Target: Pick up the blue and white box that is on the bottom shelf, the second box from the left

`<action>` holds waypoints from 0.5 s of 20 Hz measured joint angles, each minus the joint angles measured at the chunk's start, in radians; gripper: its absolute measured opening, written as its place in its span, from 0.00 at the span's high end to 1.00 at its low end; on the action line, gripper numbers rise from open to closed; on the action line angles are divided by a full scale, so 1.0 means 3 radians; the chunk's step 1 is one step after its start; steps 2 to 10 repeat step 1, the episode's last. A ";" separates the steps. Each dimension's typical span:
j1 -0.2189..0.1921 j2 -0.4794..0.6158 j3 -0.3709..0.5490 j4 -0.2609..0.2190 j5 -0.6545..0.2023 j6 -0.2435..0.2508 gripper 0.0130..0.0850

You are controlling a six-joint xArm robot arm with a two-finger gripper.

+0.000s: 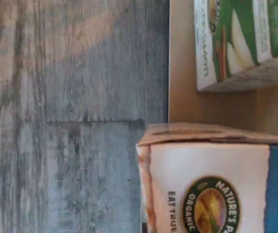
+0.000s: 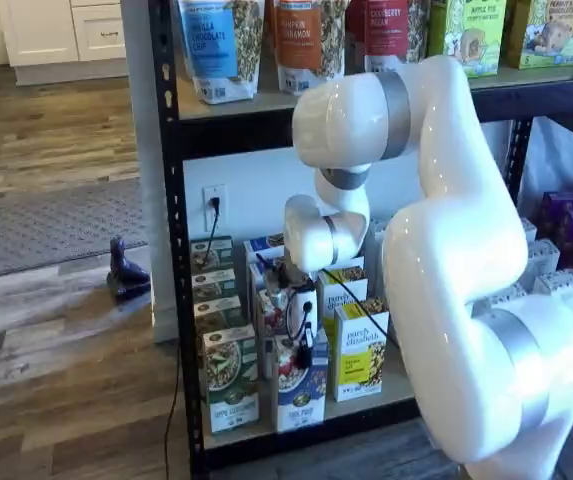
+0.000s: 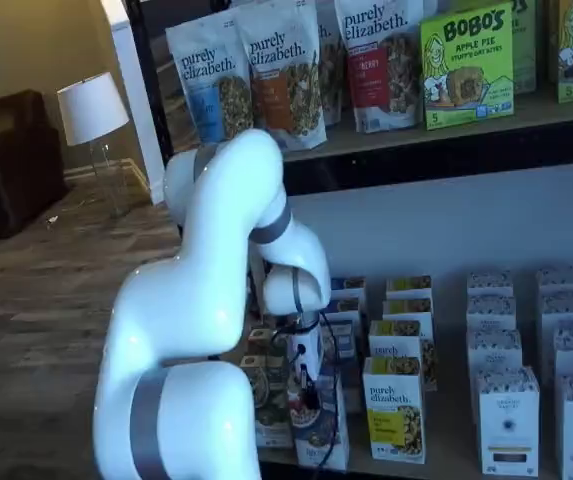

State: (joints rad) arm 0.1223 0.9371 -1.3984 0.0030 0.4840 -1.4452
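The wrist view shows the blue and white box (image 1: 216,187), cut off, its cardboard top near a green-and-white carton (image 1: 243,41), above grey plank floor (image 1: 71,121). In both shelf views the box stands at the bottom shelf's (image 2: 366,400) front; the gripper (image 2: 304,345) is down at it, its fingers too dark to tell whether they grip.

Blue and white box (image 2: 301,392) at the front of the bottom shelf (image 2: 366,403), between green-and-white carton (image 2: 230,385) on its left and yellow carton (image 2: 360,358) on its right. More cartons in rows behind each. Granola bags (image 2: 222,45) on the deck above.
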 joint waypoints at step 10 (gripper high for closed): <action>0.0005 -0.0033 0.0047 0.0008 -0.0009 -0.0002 0.50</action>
